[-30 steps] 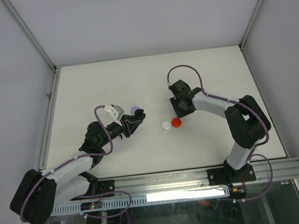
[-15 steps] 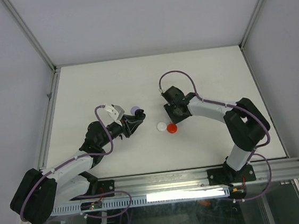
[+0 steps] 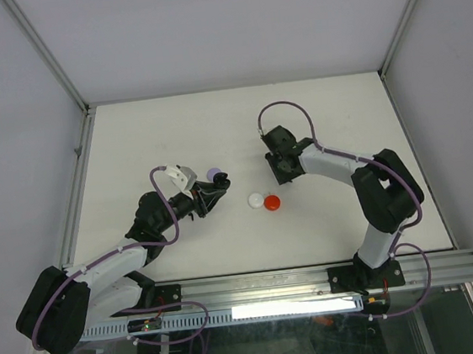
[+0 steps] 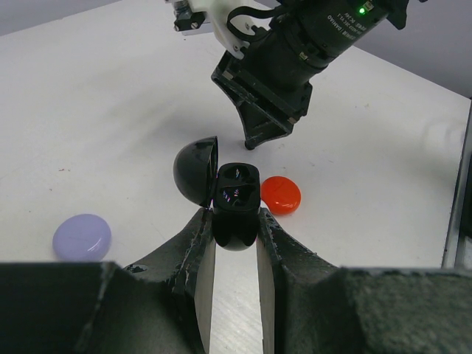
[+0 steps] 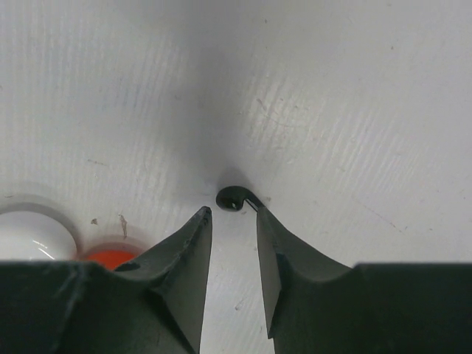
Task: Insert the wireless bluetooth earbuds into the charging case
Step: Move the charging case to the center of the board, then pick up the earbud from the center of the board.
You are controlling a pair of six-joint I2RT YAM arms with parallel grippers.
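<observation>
My left gripper point(image 4: 234, 215) is shut on a black charging case point(image 4: 236, 228) and holds it with the lid point(image 4: 195, 171) swung open. The same gripper point(image 3: 213, 189) shows in the top view at centre left. A tiny black earbud point(image 5: 234, 198) lies on the white table just beyond my right gripper's point(image 5: 232, 211) tips, its stem touching the right fingertip point(image 5: 259, 212). The right jaws stand a little apart with nothing between them. That gripper point(image 3: 283, 173) hovers low, up and right of the discs. No other earbud shows.
A red disc case point(image 3: 272, 202) and a white disc case point(image 3: 257, 199) lie together between the arms. A purple disc case point(image 3: 213, 173) lies beside the left gripper. The table point(image 3: 156, 135) has raised rails at its left and right edges.
The right gripper swung left toward the discs, nudging the red and white discs slightly left and down, then drew back up and right. The left arm has not moved.
</observation>
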